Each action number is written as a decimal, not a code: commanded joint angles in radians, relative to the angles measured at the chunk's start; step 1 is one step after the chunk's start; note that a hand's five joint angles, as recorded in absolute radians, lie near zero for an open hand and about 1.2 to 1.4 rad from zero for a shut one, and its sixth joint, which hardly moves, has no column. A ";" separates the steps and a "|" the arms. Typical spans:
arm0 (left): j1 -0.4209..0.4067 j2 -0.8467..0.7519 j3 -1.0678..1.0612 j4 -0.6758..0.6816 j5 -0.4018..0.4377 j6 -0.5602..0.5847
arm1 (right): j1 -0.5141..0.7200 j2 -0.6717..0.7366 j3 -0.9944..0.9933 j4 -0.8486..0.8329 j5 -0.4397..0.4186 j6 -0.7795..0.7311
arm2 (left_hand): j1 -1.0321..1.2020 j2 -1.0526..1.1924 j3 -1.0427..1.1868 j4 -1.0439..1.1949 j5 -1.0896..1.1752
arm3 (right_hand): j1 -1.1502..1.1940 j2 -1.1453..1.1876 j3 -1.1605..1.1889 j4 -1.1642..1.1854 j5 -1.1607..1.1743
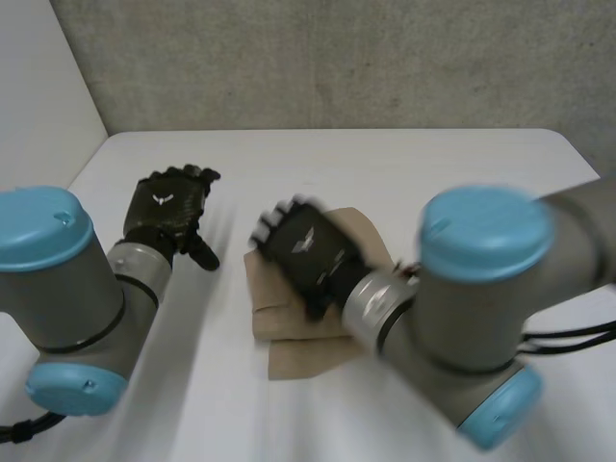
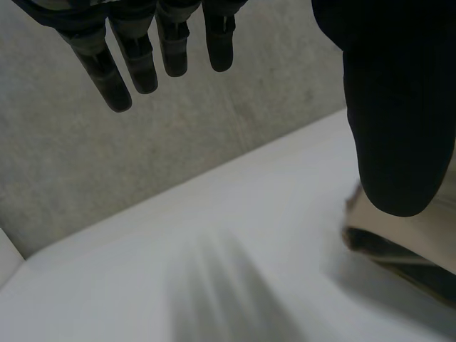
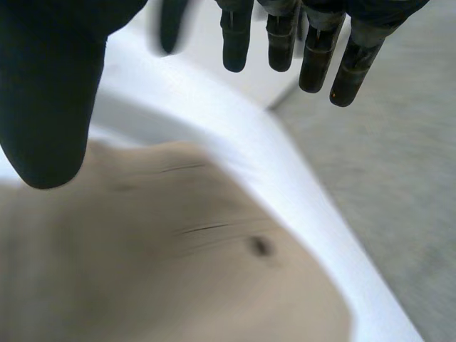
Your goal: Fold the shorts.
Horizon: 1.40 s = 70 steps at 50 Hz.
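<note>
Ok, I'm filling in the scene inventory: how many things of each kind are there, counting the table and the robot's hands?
Tan cloth shorts: 1
Black robot hands: 2 (left hand, right hand)
White table: 1
Total: 4

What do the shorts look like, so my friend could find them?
Look at the white table. Near its middle, under the right robot hand, lie the shorts, a tan stack of folded cloth. They are the only soft, light-brown thing there; the left robot hand beside them is black.
</note>
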 commanded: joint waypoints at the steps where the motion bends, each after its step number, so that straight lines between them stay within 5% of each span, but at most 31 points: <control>1: -0.019 0.001 0.098 0.000 0.001 -0.006 | -0.225 -0.159 -0.021 -0.009 0.006 0.410 | -0.032 -0.025 -0.038 -0.030 -0.047 | -0.032 -0.052 -0.033 -0.057 -0.070; 13: -0.194 -0.230 0.408 -0.149 0.001 -0.009 | -0.259 0.076 -0.217 0.151 -0.003 0.438 | -0.017 -0.010 -0.022 -0.015 -0.031 | -0.032 -0.052 -0.033 -0.057 -0.070; 23: -0.214 -0.424 0.515 -0.351 -0.007 -0.054 | -0.264 0.277 -0.325 0.283 -0.053 0.421 | -0.020 -0.013 -0.025 -0.018 -0.034 | -0.032 -0.052 -0.033 -0.057 -0.070; 31: -0.214 -0.455 0.482 -0.442 -0.005 -0.078 | -0.279 0.330 -0.300 0.367 -0.031 0.228 | -0.020 -0.013 -0.025 -0.018 -0.034 | -0.032 -0.052 -0.033 -0.057 -0.070; 42: -0.207 -0.426 0.488 -0.462 -0.007 -0.075 | -0.288 0.226 -0.231 0.303 -0.005 0.194 | -0.029 -0.022 -0.034 -0.026 -0.043 | -0.030 -0.051 -0.031 -0.055 -0.069; 50: -0.188 -0.199 0.476 -0.462 0.000 -0.077 | -0.298 -0.048 -0.162 0.120 0.094 0.405 | -0.032 -0.025 -0.037 -0.029 -0.046 | -0.032 -0.052 -0.033 -0.057 -0.070; 58: 0.024 0.099 0.486 -0.489 0.001 -0.071 | -0.328 -0.258 -0.190 0.135 0.331 0.417 | -0.023 -0.016 -0.028 -0.021 -0.037 | -0.032 -0.052 -0.033 -0.057 -0.070; 70: 0.114 0.159 0.514 -0.707 0.119 -0.066 | -0.381 -0.291 -0.233 0.297 0.339 0.355 | -0.032 -0.025 -0.037 -0.029 -0.046 | -0.032 -0.052 -0.033 -0.057 -0.070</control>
